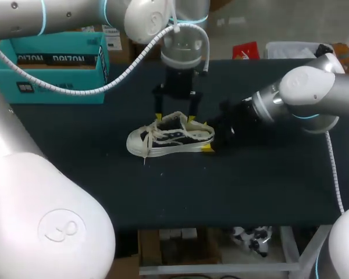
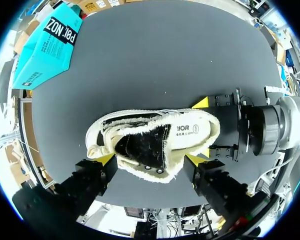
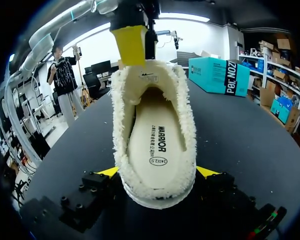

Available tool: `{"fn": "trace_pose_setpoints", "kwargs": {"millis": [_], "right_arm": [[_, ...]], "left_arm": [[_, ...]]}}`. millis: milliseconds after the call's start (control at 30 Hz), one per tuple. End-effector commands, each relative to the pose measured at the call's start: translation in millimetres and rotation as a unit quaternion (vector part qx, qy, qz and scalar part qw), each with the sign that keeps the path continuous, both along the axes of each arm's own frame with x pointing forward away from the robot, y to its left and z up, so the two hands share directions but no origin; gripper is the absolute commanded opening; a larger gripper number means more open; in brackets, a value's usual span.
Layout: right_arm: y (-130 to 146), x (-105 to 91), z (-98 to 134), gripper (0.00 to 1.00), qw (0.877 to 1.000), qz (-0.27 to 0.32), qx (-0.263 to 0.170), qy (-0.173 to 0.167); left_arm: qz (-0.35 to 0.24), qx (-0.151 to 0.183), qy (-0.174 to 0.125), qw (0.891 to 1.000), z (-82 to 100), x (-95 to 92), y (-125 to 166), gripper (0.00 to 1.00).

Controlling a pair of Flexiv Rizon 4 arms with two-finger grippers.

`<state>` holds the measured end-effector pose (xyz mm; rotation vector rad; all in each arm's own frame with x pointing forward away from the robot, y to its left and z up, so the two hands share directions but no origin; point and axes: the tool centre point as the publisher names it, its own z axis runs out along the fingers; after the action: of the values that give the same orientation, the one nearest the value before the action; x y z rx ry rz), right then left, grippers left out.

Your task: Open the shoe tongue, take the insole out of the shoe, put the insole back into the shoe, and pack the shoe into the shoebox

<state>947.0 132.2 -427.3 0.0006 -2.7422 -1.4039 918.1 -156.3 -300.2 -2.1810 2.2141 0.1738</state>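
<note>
Head view: I am seeing the shoe [image 1: 170,139] lying on its sole mid-table [image 1: 250,192], toe toward my left. The left gripper [image 1: 175,119] is hanging over its far side with the fingers spread wide along the upper, clamping nothing. The right gripper [image 1: 206,137] is flanking the heel, one yellow tip on each side, and I judge it to be pinching the heel. The box [image 1: 52,81] is sitting at the far left corner, well apart from the shoe, so packing is not yet done.

Left wrist view: the shoe [image 2: 155,137] is showing its opening to me, the fleece-edged upper spread wide between the parted fingers of the left gripper [image 2: 150,160]. The insole [image 2: 192,131] is lying inside, at the heel end. The right gripper [image 2: 204,126] is pressing against both heel sides.

Right wrist view: I am looking down the shoe [image 3: 155,195] from the heel. The insole [image 3: 157,142] is sitting flat inside, and the tongue [image 3: 147,80] is standing lifted at the far end, with one left fingertip [image 3: 131,45] just beside it. The right gripper [image 3: 157,172] is hugging the heel.

Judging progress: the tongue is looking open and the insole is in the shoe; whether it is yet to come out I cannot tell. Boxing is remaining.
</note>
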Motion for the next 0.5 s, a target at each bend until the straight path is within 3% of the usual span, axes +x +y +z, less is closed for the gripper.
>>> {"fn": "trace_pose_setpoints", "kwargs": {"millis": [33,100,167,267,300,367,500], "right_arm": [[2.6,4.2,-6.2,0.00,1.000,0.002,0.001,0.001],[2.6,4.2,-6.2,0.00,1.000,0.002,0.001,0.001],[2.6,4.2,-6.2,0.00,1.000,0.002,0.001,0.001],[2.6,4.2,-6.2,0.00,1.000,0.002,0.001,0.001],[2.6,4.2,-6.2,0.00,1.000,0.002,0.001,0.001],[2.6,4.2,-6.2,0.00,1.000,0.002,0.001,0.001],[2.6,4.2,-6.2,0.00,1.000,0.002,0.001,0.001]], "left_arm": [[-0.002,0.043,0.016,0.999,-7.6,4.7,-5.5,0.80],[-0.004,0.045,0.019,0.999,-8.8,2.7,-4.7,0.69],[-0.004,0.048,0.018,0.999,-9.1,0.9,-3.8,0.49],[-0.005,0.052,0.019,0.998,-9.3,-1.1,-3.2,0.42],[-0.005,0.053,0.019,0.998,-9.5,-1.6,-3.1,0.35],[-0.002,0.054,0.017,0.998,-9.5,-1.9,-2.8,0.02],[0.003,0.049,0.010,0.999,-8.6,-3.1,0.7,0.00]]}}
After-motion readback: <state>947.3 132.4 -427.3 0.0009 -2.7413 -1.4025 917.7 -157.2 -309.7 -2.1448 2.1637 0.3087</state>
